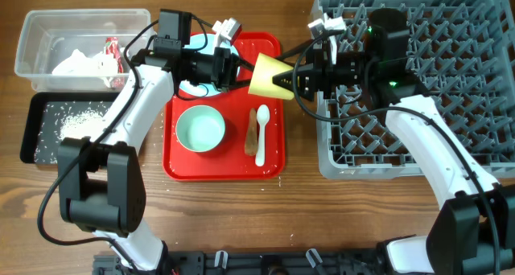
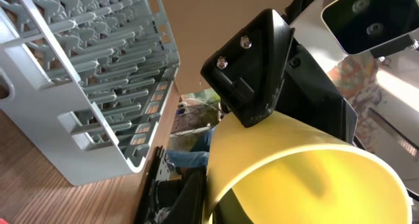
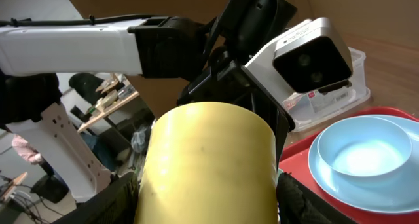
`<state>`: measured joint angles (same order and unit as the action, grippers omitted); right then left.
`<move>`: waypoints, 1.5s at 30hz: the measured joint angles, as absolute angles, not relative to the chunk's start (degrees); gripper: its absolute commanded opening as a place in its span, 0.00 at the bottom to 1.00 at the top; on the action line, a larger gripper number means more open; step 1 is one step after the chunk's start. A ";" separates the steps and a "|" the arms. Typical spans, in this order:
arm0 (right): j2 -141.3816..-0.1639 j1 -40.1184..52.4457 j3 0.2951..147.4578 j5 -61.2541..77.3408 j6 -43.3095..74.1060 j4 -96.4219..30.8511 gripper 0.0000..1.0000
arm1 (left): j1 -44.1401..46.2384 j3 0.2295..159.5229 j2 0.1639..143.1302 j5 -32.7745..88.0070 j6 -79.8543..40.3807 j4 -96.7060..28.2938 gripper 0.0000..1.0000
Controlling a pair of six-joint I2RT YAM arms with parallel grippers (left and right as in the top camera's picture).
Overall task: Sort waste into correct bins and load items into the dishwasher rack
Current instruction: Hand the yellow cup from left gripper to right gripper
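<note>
A small yellow cup hangs on its side in the air over the right edge of the red tray, held by my left arm. My left gripper is shut on its rim, which shows close up in the left wrist view. My right gripper is opening at its base end, with fingers on both sides of the cup. The grey dishwasher rack stands at the right, with nothing in it that I can see.
On the red tray are a pale green bowl, a white spoon and an orange-brown stick. A pale blue bowl sits on a blue plate. The clear tub holds tissue and a wrapper. The black tray holds rice.
</note>
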<state>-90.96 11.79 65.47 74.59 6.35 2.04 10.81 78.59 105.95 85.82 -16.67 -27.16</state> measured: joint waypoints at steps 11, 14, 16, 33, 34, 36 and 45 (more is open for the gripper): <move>-90.98 11.90 65.49 74.11 3.55 0.67 0.77 | 10.83 78.48 105.95 87.50 -17.08 -26.76 0.04; -90.98 9.76 65.49 75.35 4.69 0.03 0.75 | 10.48 78.48 105.95 87.29 -17.10 -26.59 0.04; -90.98 9.69 65.49 75.35 4.69 -0.86 0.75 | 9.96 78.48 105.95 87.39 -17.10 -26.57 0.04; -92.07 11.22 65.45 75.40 4.71 2.63 0.74 | 9.52 78.48 105.95 87.90 -17.10 -26.57 0.04; -92.09 11.33 65.41 75.40 4.71 2.85 0.72 | 9.52 78.48 105.95 87.99 -17.10 -26.57 0.04; -92.33 11.49 65.39 75.44 4.71 3.44 0.64 | 9.52 78.48 105.95 87.96 -17.10 -26.57 0.04; -92.38 11.53 65.39 75.83 5.10 3.84 0.53 | 9.45 78.48 105.95 87.96 -17.10 -26.55 0.04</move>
